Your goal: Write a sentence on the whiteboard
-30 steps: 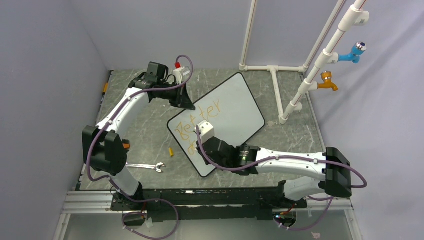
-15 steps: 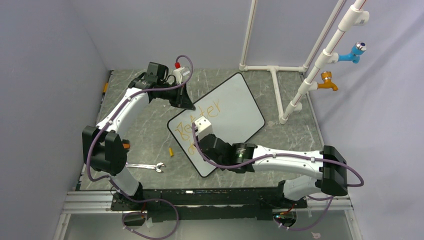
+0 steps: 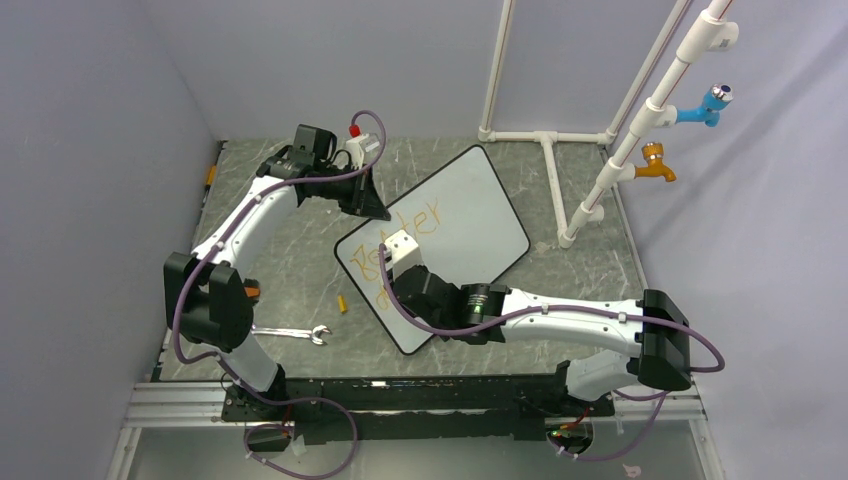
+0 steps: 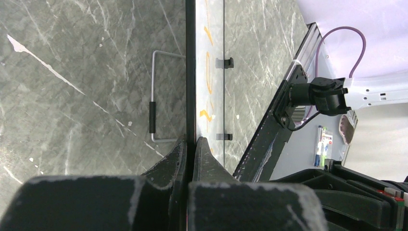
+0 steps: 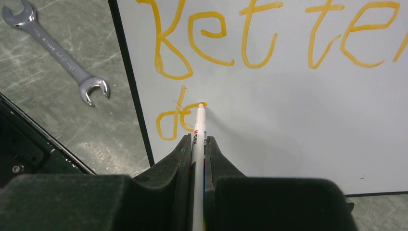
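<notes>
Second line under way: the left gripper (image 4: 190, 147) pinches the 10 o'clock edge of the whiteboard (image 3: 480, 215) held tilted above mid-table (image 3: 290, 260), while the right gripper (image 5: 198, 144) clamps the marker (image 5: 199, 122), its tip touching the board toward 8 o'clock, mid-letter after "d" in the sentence (image 5: 250, 38); next likely needs a steady closing curve.

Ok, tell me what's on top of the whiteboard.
Orange lettering on the whiteboard: "Better", then a "d" and a begun letter below. The marker, held in the right tool, touches there. From above, the right arm covers most of that second line.
</notes>
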Tool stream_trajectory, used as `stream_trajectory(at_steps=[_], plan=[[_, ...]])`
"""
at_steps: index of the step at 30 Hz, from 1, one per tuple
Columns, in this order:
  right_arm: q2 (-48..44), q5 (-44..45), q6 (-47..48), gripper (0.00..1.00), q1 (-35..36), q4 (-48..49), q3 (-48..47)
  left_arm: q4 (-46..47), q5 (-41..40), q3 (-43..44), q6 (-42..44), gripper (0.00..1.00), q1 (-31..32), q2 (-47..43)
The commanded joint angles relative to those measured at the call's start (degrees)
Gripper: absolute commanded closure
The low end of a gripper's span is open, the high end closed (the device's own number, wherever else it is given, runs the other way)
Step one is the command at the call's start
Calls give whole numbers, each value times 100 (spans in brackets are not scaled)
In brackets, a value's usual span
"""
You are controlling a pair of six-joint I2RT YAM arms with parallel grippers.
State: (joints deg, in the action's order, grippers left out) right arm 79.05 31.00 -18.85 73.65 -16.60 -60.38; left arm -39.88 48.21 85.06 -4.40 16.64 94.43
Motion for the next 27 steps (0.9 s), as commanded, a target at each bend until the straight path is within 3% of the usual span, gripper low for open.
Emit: stream_trajectory(at_steps=[1,13,27], plan=[[-87,3,10,100,-17,52,-54,463,-129,11,200,100,-20,-342],[-329,-325,-231,100,15,-11,454,453,-137,21,203,100,-21,-349],[-586,20,-392,100,61,-345,211,478,-145,12,193,100,-41,-356]])
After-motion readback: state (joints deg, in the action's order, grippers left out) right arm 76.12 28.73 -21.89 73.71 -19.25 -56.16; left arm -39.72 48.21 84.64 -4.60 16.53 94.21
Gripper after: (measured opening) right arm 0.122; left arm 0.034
